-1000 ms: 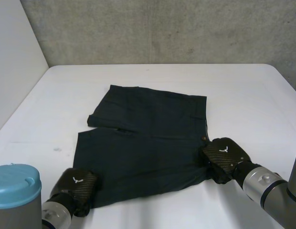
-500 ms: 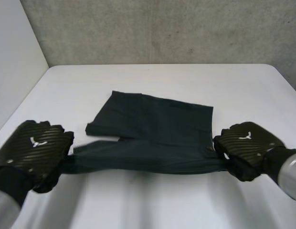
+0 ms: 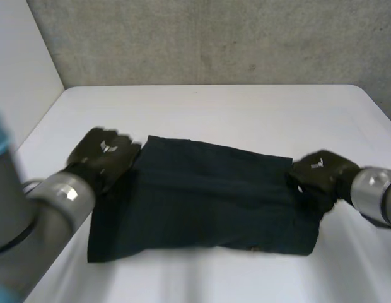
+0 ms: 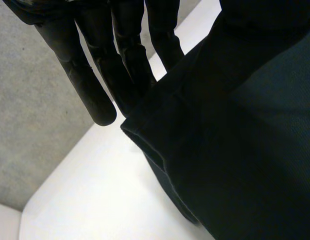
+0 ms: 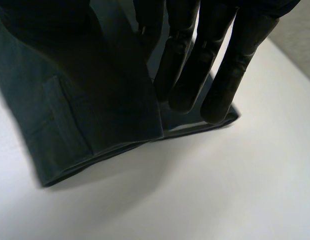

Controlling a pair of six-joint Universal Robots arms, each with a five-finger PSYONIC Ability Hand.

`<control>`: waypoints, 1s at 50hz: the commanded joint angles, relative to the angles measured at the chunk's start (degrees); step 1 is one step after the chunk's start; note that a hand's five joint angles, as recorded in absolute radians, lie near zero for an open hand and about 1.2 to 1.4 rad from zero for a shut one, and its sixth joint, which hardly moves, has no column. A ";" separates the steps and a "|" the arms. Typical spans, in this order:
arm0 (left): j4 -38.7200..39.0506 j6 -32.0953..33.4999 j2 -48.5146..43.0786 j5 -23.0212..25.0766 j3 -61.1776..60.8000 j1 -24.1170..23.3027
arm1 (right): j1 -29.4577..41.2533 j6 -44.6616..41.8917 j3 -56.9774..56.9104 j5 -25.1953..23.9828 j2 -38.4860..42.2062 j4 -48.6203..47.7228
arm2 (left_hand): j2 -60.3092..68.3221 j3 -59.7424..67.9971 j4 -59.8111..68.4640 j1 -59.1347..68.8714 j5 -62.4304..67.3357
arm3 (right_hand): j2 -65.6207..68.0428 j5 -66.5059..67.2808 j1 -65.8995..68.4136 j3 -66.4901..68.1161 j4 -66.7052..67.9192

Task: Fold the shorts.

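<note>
The dark shorts [image 3: 202,196] lie on the white table [image 3: 233,107], being doubled over into a wide band. My left hand [image 3: 104,154] is at the far left corner of the cloth, my right hand [image 3: 321,173] at its far right corner. Seen from the left wrist, the straight fingers [image 4: 95,75] lie against a hemmed edge of the shorts [image 4: 235,140], which runs up towards the palm. From the right wrist, the fingers [image 5: 235,60] reach down over the folded layers of the shorts [image 5: 90,100], the top layer pinched under the hand.
A grey concrete wall [image 3: 214,38] stands behind the table and a white panel [image 3: 19,82] closes the left side. Bare table [image 5: 220,190] lies beyond the right hand's fingertips, and the table's right edge [image 3: 378,104] is close to that arm.
Both hands have lifted the near edge of the shorts and are carrying it over towards the far side. The shorts are now being folded in half.
</note>
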 commanded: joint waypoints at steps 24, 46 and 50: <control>11.29 7.72 -49.61 -0.98 49.61 -0.10 | 11.98 0.33 -22.45 23.29 31.28 -40.43 | -58.45 -57.90 -58.83 -52.85 -57.68 | -56.02 -56.62 -44.76 -58.06 -58.19; 13.40 -9.32 -15.17 1.30 6.81 -0.90 | 3.55 23.89 11.21 5.11 6.49 -25.92 | -58.23 -57.68 -58.62 -52.64 -57.47 | -45.85 -46.45 -34.59 -47.89 -48.02; 13.93 -12.22 -13.05 1.65 2.85 -0.90 | 2.67 24.07 14.73 4.40 6.67 -30.84 | -58.23 -57.68 -58.62 -52.64 -57.47 | -38.29 -38.89 -27.03 -40.33 -40.46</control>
